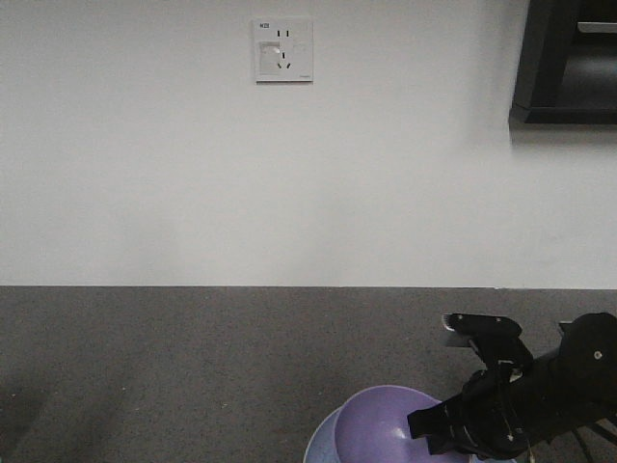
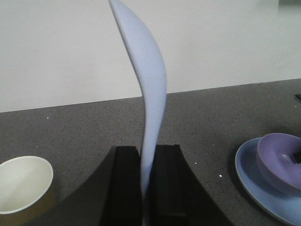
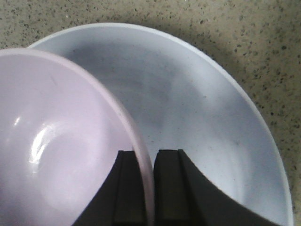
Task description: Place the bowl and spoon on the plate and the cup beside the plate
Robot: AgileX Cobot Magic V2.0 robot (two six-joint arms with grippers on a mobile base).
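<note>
Glossy lilac bowl [image 3: 56, 141] in right tool [image 3: 145, 157], curved spoon [image 2: 148, 84] in left tool [image 2: 148, 155]

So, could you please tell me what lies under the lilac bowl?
The pale blue plate lies under the bowl, whose rim the right end effector grips. Whether they touch is hidden.

left fingers [image 2: 123, 188] nearly closed, level; right fingers [image 3: 173, 188] nearly closed, angled down
</note>
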